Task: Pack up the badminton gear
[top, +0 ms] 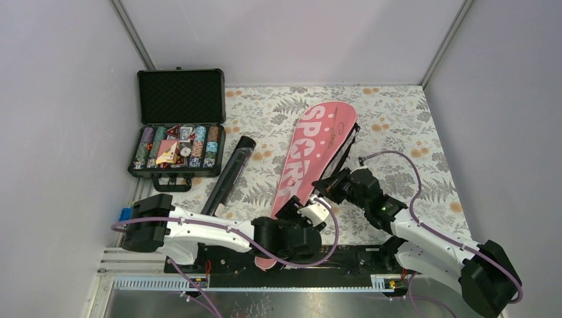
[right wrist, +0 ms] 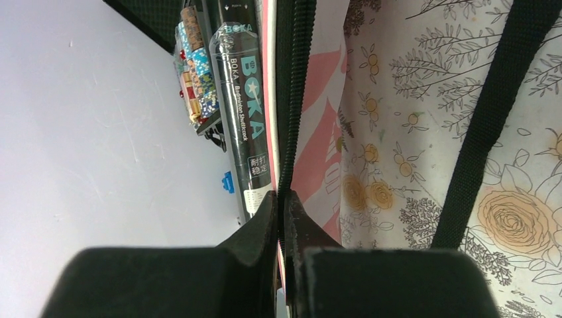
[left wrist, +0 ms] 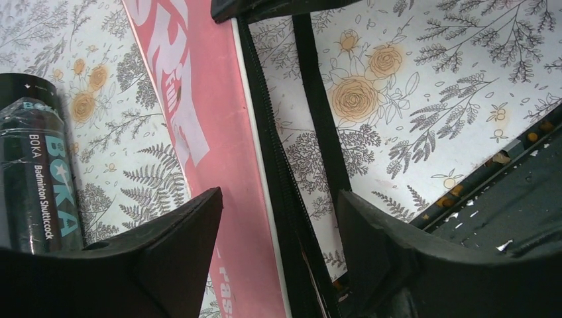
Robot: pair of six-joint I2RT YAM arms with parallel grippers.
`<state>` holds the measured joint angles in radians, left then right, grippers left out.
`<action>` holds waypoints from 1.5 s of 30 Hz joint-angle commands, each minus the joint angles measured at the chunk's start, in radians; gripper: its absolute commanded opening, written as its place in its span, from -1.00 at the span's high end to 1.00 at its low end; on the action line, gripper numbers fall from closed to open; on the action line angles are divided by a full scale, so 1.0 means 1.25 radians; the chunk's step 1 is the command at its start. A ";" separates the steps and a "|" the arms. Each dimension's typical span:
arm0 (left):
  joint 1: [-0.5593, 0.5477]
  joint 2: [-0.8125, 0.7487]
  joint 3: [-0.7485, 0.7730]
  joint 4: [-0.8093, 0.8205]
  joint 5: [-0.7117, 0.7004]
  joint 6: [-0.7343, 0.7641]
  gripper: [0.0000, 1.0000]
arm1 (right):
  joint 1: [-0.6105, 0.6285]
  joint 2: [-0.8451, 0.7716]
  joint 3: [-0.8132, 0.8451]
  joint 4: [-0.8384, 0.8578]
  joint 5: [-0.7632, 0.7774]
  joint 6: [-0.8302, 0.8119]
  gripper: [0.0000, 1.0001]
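The pink racket bag lies tilted on the floral worktop, its right edge held up by our right end effector. It runs on a diagonal from far centre-right down to the near edge between our two arms, with its "SPORT" lettering facing up. Its black strap trails along its right side on the worktop.

Our left end effector hangs low over the near part of the bag with its jaws spread wide. It holds nothing. In the left wrist view one finger stands over the pink face and the other beyond the black zipper edge, so they straddle that edge.

Our right end effector sits just further along the same right edge. Its fingertips are pressed fully together on the bag's black zipper band, as the right wrist view shows.

The long black tube with teal lettering lies on the worktop just left of the bag, roughly parallel to it and apart from it. Further left, the open case of poker chips sits at the far-left corner. A small blue block rests by the near-left edge.
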<state>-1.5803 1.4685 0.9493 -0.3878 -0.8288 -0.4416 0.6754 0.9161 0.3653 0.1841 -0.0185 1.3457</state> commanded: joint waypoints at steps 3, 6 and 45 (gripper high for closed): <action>-0.003 -0.022 0.003 0.019 -0.058 0.001 -0.29 | 0.016 -0.040 0.048 0.058 -0.005 0.041 1.00; -0.003 -0.019 0.003 0.013 -0.054 0.006 0.32 | 0.018 -0.045 0.045 0.074 -0.015 0.031 1.00; 0.043 -0.453 -0.009 -0.141 0.138 -0.179 1.00 | -0.427 -0.026 0.173 -0.206 -0.131 -0.695 0.06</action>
<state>-1.5299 0.9470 0.8963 -0.6422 -0.6483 -0.6338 0.2420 0.8696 0.6586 -0.2520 -0.0265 0.4000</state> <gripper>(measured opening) 0.040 0.485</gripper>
